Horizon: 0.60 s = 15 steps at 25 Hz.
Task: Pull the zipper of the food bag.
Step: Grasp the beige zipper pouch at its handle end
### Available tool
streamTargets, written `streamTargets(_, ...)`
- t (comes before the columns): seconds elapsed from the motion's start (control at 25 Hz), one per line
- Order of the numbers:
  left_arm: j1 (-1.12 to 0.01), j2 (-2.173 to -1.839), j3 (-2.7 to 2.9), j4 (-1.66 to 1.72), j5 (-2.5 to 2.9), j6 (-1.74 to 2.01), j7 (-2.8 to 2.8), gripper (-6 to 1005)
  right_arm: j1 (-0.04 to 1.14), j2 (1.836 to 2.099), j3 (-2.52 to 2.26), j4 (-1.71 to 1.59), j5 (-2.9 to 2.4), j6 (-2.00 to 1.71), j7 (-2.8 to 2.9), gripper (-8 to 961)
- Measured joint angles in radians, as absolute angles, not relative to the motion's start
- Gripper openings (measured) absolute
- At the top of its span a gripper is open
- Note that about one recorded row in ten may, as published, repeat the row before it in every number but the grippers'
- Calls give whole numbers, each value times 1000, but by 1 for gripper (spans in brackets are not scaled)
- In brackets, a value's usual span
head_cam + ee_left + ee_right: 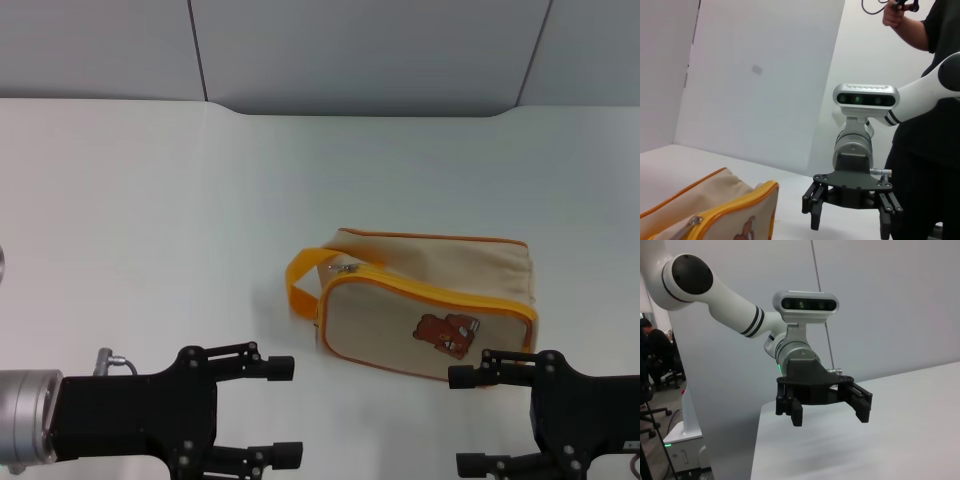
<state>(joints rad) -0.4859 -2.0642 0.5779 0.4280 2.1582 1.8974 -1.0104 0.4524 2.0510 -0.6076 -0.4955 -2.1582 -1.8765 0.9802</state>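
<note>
Beige canvas food bag (430, 305) with orange-yellow piping, one orange loop handle (303, 277) and one brown bear patch lies on the white table (150, 220). One silver zipper tab (346, 268) sits at its handle end. Two black grippers, left (283, 412) and right (462, 421), hover nearby, fingers apart, empty.

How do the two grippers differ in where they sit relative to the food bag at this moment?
The left gripper hangs over bare table, off the food bag's handle end, the end with the zipper pull; the right gripper sits right at the bag's near face, by the bear patch. The left fingertips point toward the right ones. Both are open, low at the near edge, touching nothing.
</note>
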Motion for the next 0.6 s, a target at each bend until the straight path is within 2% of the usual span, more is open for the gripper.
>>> streamTargets(0.6,-486,-2066,582,428,2158,1906,-1011,787,452,2051,-606,-495,-2154,-1878,980,803)
